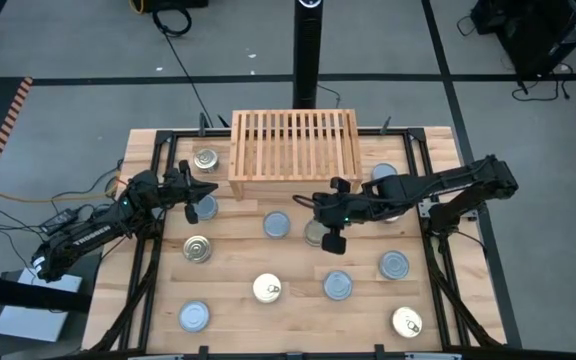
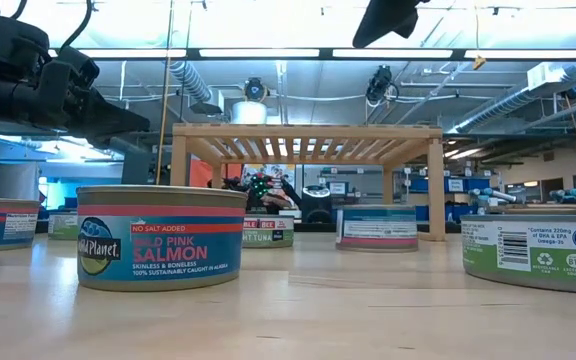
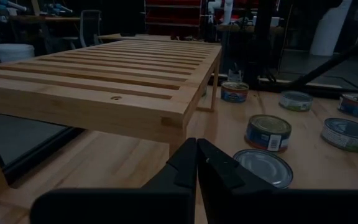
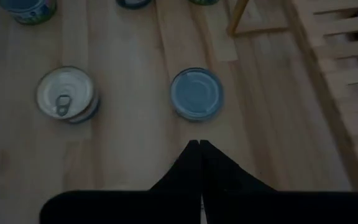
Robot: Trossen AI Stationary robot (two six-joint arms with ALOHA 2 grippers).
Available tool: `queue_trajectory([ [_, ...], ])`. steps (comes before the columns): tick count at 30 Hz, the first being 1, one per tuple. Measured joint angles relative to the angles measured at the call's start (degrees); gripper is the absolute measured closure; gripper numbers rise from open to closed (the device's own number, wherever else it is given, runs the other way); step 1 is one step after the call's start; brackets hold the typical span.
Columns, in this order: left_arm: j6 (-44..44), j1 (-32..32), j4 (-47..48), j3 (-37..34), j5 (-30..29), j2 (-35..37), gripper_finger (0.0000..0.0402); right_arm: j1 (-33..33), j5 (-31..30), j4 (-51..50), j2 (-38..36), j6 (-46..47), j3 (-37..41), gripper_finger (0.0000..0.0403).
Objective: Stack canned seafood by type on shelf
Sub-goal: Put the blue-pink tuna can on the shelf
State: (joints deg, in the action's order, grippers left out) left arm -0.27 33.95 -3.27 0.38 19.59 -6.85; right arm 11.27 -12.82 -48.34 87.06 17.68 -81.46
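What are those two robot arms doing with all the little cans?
Two robot arms are sorting tins of fish onto a wooden shelf, but its slatted top holds nothing yet. About a dozen tins sit spread over the table. The left pincer is shut and empty, just above a blue-lidded tin near the shelf's left end. The right pincer is shut and empty too, hovering near another blue-lidded tin in front of the shelf.
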Motion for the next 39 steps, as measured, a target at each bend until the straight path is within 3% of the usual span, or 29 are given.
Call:
queue_trajectory([
  [10,-0.1,0.0,0.0,0.0,0.0,0.0,0.0383,0.7,0.6,3.2,0.1,9.6,9.3,0.0331],
  [22,-0.2,0.0,0.0,0.0,0.0,0.0,0.0383,0.3,-0.8,17.0,0.1,13.1,22.2,0.0156],
  [29,-0.2,0.0,0.0,0.0,0.0,-0.2,0.0383,-0.8,-2.8,18.5,2.9,14.9,23.3,0.0064],
  [39,-0.2,-0.6,0.0,0.0,0.4,-0.8,0.0383,-1.3,-2.8,20.7,11.5,11.7,22.2,0.0012],
])
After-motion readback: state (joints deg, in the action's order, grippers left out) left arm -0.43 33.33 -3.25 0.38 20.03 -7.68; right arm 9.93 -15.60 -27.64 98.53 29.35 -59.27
